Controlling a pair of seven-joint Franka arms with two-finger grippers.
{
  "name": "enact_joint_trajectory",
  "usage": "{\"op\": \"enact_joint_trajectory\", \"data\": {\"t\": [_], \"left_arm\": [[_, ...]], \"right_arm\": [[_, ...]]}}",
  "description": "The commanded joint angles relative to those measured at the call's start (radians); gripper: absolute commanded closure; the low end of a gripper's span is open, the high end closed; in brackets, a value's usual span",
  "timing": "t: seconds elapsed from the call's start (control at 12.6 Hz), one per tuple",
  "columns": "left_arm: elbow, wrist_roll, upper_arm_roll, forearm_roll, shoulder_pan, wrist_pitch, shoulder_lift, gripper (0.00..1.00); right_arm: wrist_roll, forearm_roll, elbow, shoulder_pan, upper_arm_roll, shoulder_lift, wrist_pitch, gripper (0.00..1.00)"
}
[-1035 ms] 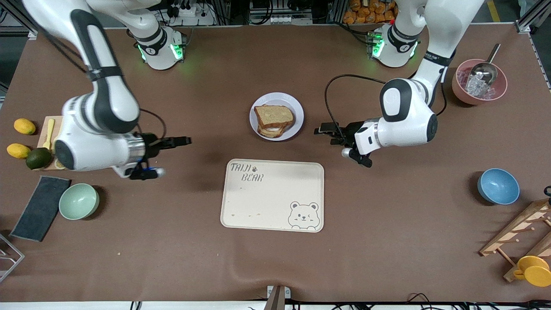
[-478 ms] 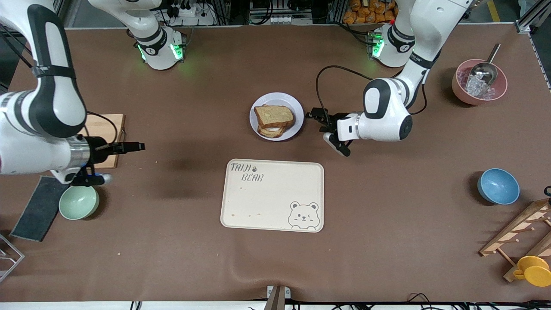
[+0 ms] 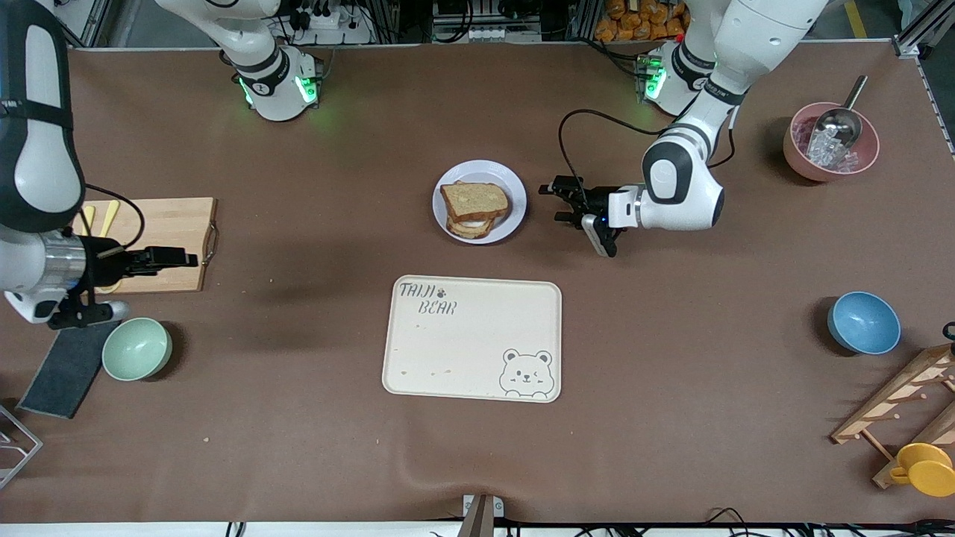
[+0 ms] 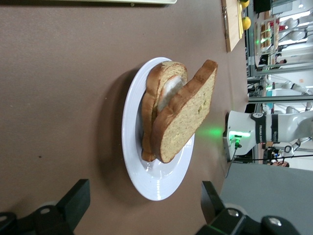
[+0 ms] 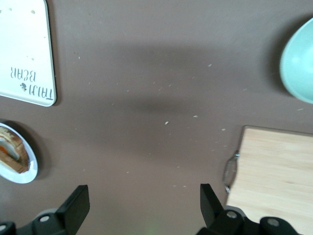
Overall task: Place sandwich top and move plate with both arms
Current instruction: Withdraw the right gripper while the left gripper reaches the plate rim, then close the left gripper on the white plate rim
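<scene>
Showing a brown surface (image 3: 671, 388) from above, with two robot arms reaching in. Sitting at mid-surface: plate (image 3: 515, 195), farther from the front camera than the cream tray (image 3: 471, 339). Resting on the plate: sandwich, with top (image 3: 475, 200) already laid on the lower slice, tilted and skewed, one edge propped up and egg white visible underneath in the left wrist view. So, judged: bread placed, plate move now in hand.

Hovering just beside the plate, toward the left arm's end: left gripper (image 3: 561, 201), low over the surface, fingers spread apart with the plate's rim (image 4: 131, 105) lined up between them in its wrist view. Not yet touching.

Hanging well apart from the plate, over the board (image 3: 168, 242) at the right arm's end: right gripper (image 3: 179, 259), fingers apart and holding nothing. Close by, nearer the front camera: mint bowl (image 3: 136, 348).

Doing the step well, likely: easing the left gripper in low and level, pinching only the raised rim, clear of the bread. Bringing the right gripper in to the rim toward its own end before any lift. Closing both gently, rising together, keeping the plate flat. Risk, judged: loose tilted top sliding off under any tilt or jerk.
</scene>
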State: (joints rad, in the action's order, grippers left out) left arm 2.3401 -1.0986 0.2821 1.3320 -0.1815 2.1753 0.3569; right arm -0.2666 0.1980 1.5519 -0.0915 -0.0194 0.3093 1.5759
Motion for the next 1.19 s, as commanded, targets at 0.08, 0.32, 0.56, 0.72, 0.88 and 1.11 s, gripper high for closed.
{"op": "enact_joint_trajectory", "data": {"t": [0.08, 0.32, 0.56, 0.72, 0.88, 1.11], "left_arm": [[0.005, -0.021, 0.006, 0.070, -0.012, -0.002, 0.019, 0.00], [-0.002, -0.096, 0.005, 0.166, -0.055, 0.003, 0.065, 0.00], [0.001, -0.182, 0.005, 0.232, -0.067, 0.004, 0.117, 0.00], [-0.001, -0.245, 0.005, 0.275, -0.069, 0.004, 0.146, 0.00], [-0.002, -0.262, 0.005, 0.314, -0.073, 0.006, 0.155, 0.00], [-0.007, -0.262, 0.005, 0.367, -0.102, 0.006, 0.154, 0.00]], "right_arm": [[0.016, -0.058, 0.005, -0.004, 0.019, -0.183, -0.074, 0.00], [0.186, -0.147, 0.007, 0.108, -0.031, -0.298, -0.132, 0.00], [0.234, -0.180, 0.014, 0.162, -0.074, -0.378, -0.168, 0.00], [0.230, -0.180, 0.010, 0.130, -0.054, -0.401, -0.171, 0.00], [0.222, -0.181, 0.013, 0.089, -0.022, -0.395, -0.133, 0.00], [0.214, -0.209, 0.007, 0.087, -0.016, -0.380, -0.070, 0.00]]}}
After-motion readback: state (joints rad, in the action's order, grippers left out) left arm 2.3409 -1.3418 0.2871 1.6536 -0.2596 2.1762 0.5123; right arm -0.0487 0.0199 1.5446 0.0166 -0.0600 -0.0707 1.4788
